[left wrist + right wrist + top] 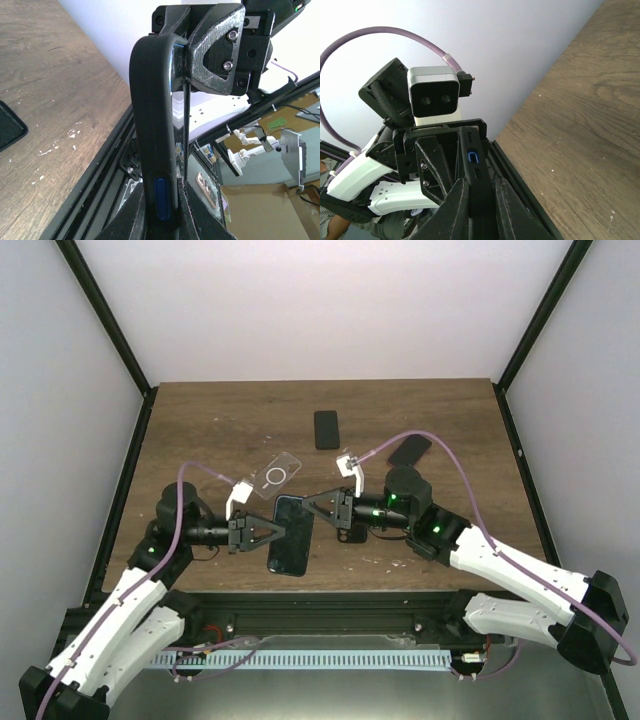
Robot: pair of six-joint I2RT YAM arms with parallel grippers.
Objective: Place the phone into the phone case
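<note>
- The left tool (278,532) is clamped on the left long side of a dark slab held edge-up above the bench (200,430). The right tool (310,508) is closed on its opposite long side.
- Between them, the left wrist view shows a thick matte phone case (152,125) with a blue button. A thin glossy edge beside it is most likely the phone (185,135).
- The two meet at both gripped sides, and the glossy screen shows reflections along the middle. By my reading, the phone is only partly seated.
- What is left is to press the phone home until the lip closes all round, then set it down.
- Lying on the bench well apart are a clear case (277,476) and three dark slabs (326,428) (410,450).
</note>
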